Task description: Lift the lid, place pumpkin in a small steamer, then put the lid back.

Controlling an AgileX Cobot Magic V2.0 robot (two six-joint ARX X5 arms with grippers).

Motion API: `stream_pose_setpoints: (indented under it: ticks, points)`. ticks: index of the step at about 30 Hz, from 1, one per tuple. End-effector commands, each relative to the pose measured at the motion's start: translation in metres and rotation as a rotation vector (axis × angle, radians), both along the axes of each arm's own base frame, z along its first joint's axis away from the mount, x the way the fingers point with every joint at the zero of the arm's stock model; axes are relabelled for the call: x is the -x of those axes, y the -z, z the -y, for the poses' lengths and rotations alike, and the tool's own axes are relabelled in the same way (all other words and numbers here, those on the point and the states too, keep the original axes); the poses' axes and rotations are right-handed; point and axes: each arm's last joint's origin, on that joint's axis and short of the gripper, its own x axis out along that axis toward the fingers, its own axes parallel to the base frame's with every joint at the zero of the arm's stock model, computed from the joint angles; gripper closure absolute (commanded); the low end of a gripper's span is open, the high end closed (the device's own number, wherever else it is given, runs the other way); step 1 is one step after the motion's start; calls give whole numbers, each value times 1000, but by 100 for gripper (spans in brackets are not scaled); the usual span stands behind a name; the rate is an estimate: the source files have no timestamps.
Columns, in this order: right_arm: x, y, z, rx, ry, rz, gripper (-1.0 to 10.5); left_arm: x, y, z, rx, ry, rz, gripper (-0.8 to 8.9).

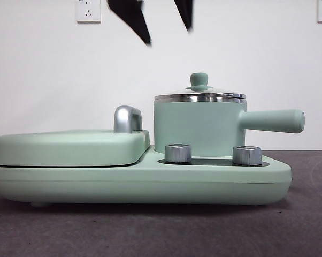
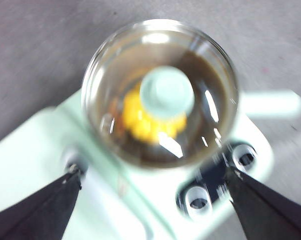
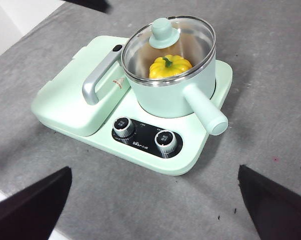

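Above the round glass lid [image 2: 160, 92], your left gripper [image 2: 153, 192] hangs spread; the lid possibly sits askew, so it could slip off.

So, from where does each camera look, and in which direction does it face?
Front view: low, at table height, looking level across at the small steamer with the lid on it; two black jaw tips hang at the top.
Left wrist view: above the lid, looking straight down, blurred; the left gripper is open.
Right wrist view: high and further back, looking down at an angle; the right gripper is open.
Both wrist views show the pumpkin through the glass.
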Motion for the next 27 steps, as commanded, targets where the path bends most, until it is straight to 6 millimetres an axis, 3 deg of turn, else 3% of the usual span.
stream_pose_setpoints:
  ticks: [1,4,8,13,17,27]
  points:
    - [1,-3,0,-17,-5,10,399,20,-23,-16,32,-23,14,344]
    - [1,-3,0,-24,-26,6,399,59,-45,-49,49,-25,31,344]
    - [2,-3,-1,-27,-63,5,399,100,-45,-82,54,-23,27,345]
    - [2,-3,-1,-24,-65,7,399,148,-18,-124,65,-23,33,345]
    - [2,-3,-1,-17,-69,13,399,181,7,-155,175,-68,97,345]
    - [2,-3,-1,-11,-74,18,415,234,68,-202,428,-133,247,356]
